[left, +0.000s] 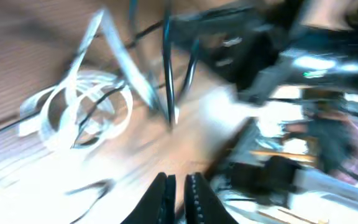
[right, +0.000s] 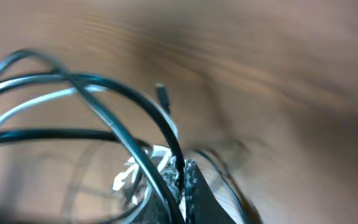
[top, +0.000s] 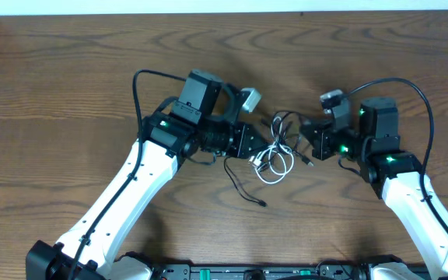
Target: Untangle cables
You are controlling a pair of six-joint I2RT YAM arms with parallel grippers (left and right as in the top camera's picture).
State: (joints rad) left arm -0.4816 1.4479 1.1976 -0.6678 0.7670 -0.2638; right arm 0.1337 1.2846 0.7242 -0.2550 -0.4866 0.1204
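Note:
The white cable [top: 274, 167] hangs in small loops above the wooden table [top: 68, 70], between the two arms. The black cable [top: 285, 123] loops above it and crosses it, and one thin black end trails toward the front [top: 249, 194]. My left gripper [top: 253, 148] sits just left of the white loops. In the blurred left wrist view its fingers [left: 179, 193] are nearly together with nothing between them, and the white coil [left: 79, 112] and black strands [left: 166, 68] lie ahead. My right gripper [top: 306, 134] is right of the tangle. Its jaws [right: 182, 171] are shut on the black cable [right: 104, 84], with the white cable [right: 135, 171] behind.
The right arm [left: 278, 56] fills the upper right of the left wrist view, close to the tangle. The table's far edge [top: 224, 14] runs along the top, and the arm bases [top: 239, 272] stand along the front edge.

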